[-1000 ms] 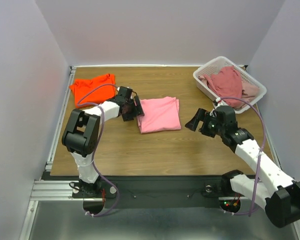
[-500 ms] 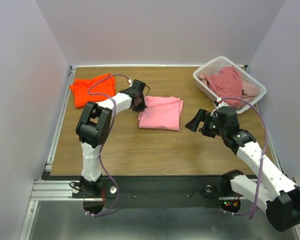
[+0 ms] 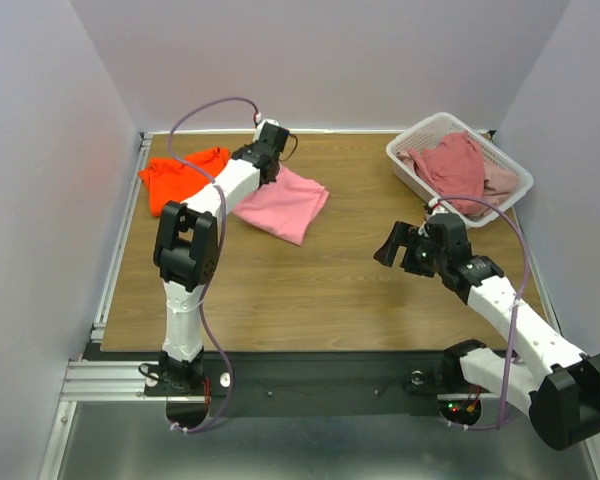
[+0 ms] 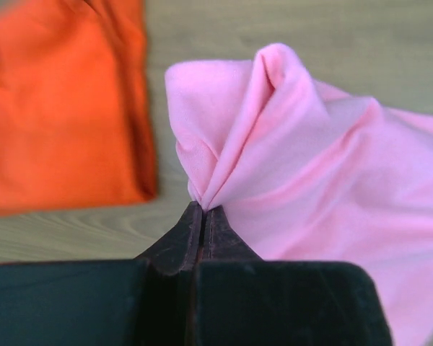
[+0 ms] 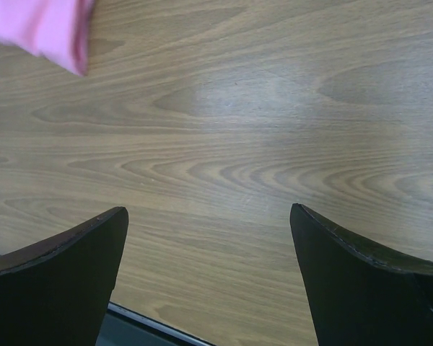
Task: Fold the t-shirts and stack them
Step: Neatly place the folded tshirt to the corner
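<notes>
Your pink t-shirt [image 3: 280, 203] is held by one pinched peak of cloth. The left jaws are clamped together on that peak, and the fabric [image 4: 289, 144] bunches into folds right at their tips, then drapes away ahead and to the right of them. Most of it seems to rest on the table [image 3: 330, 290].

That single-point hold is your main risk. You cannot tell from the wrist view whether the jaws have every layer or only the top ones. If some layers are loose, any pull across the table will likely drag the fold open. The trailing part may also lag behind and twist, so the shirt would land skewed.

The orange t-shirt [image 4: 58, 108] lies flat just left of the left jaws, with a thin strip of bare table between the two shirts. Travel too low toward it and the pink cloth, or the jaws themselves, may catch its edge and rumple it.

The right jaws stand wide apart over bare table, well apart from the pink shirt, so nothing supports the free side. Behind those jaws, more dusty rose shirts [image 3: 450, 165] wait in the white basket [image 3: 408, 158].
</notes>
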Tool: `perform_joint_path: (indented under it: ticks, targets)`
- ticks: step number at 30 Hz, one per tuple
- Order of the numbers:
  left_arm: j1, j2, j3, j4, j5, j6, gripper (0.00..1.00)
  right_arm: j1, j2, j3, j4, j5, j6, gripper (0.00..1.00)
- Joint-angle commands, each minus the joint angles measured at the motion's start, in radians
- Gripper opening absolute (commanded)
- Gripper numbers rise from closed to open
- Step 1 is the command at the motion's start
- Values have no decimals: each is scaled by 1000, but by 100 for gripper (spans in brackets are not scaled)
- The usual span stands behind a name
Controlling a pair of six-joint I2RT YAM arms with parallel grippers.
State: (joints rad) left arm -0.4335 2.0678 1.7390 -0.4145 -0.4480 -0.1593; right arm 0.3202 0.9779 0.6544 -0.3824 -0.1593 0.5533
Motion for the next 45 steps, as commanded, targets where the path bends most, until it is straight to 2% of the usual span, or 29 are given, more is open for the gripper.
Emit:
perform_joint_path:
  ticks: [1, 5, 11, 17, 31, 35, 40, 45]
  targets:
    - [56, 9, 145, -64, -194, 121, 0, -1, 5, -18, 11, 40, -35, 100]
    - [102, 29, 237, -102, -233, 153, 0, -1, -1, -22, 11, 56, -36, 100]
    - [179, 31, 306, -81, -189, 242, 0, -1, 1, -21, 11, 66, -32, 100]
    - [214, 84, 502, -173, -167, 225, 0, -1, 22, -19, 13, 72, -26, 100]
    - [248, 25, 553, -193, -138, 213, 0, -1, 38, -21, 13, 115, -10, 100]
    - [248, -3, 548, -184, -86, 210, 0, -1, 56, -19, 11, 127, -13, 100]
    - [248, -14, 557, -198, -110, 215, 0, -1, 62, -21, 13, 136, -12, 100]
    - [248, -64, 551, -173, -63, 236, 0, -1, 67, -19, 13, 139, -9, 100]
